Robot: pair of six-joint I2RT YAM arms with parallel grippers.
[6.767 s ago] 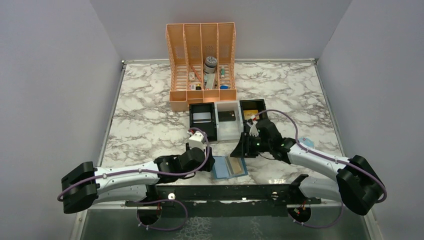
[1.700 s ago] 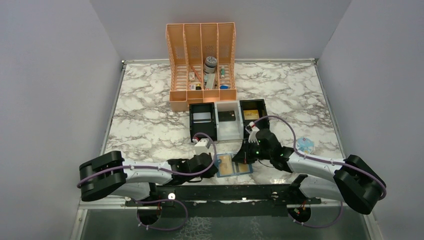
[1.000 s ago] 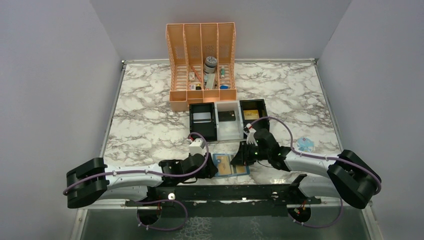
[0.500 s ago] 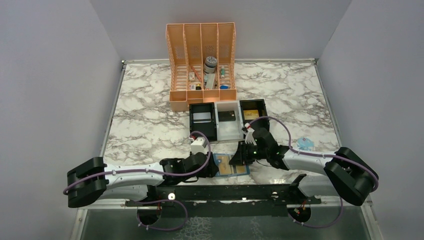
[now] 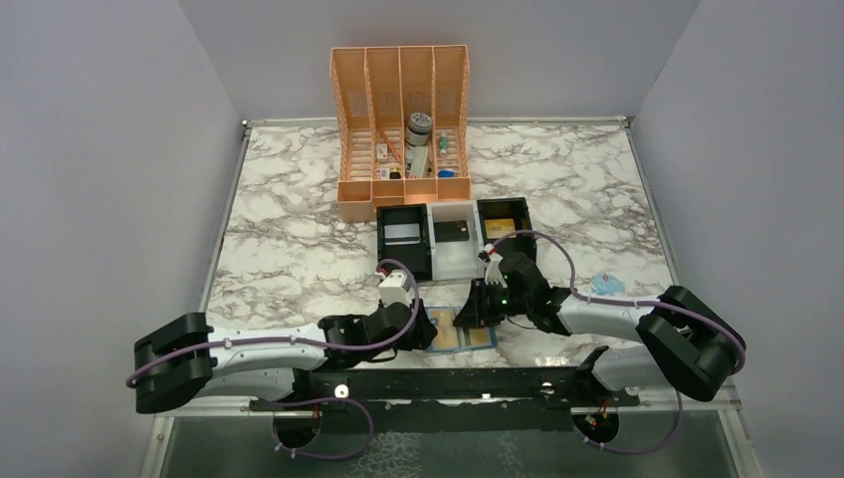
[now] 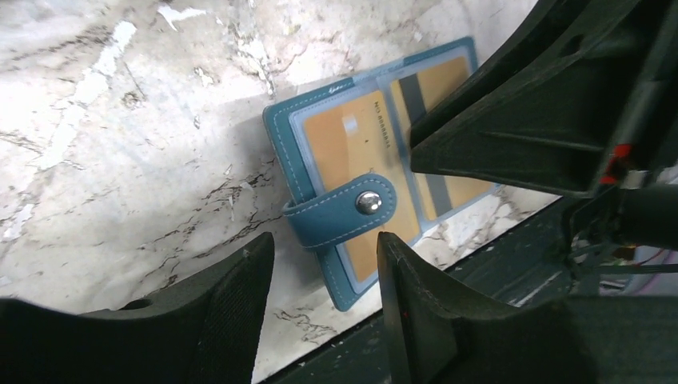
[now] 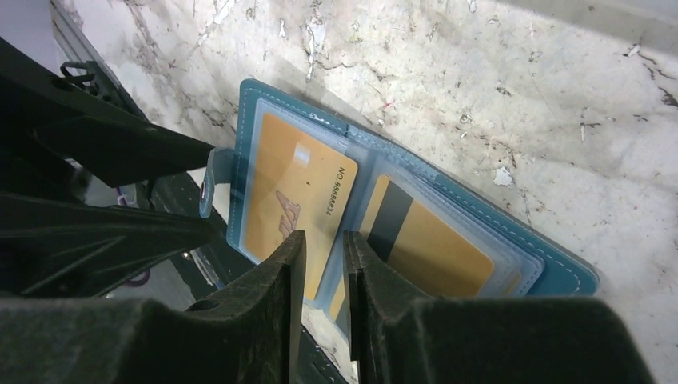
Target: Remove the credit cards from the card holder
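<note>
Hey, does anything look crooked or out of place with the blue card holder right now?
Mildly. The card holder lies open but askew at the near edge of the table, one corner about reaching it. Its snap tab folds over one credit card, which might hinder pulling it out. Nothing looks spilled or damaged.

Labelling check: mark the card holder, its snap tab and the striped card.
card holder (image 6: 278, 138): left wrist view, on its stitched blue left border.
snap tab (image 6: 328, 222): left wrist view, on the strap beside the metal stud.
striped card (image 7: 436, 250): right wrist view, on its gold face past the black stripe.
</note>
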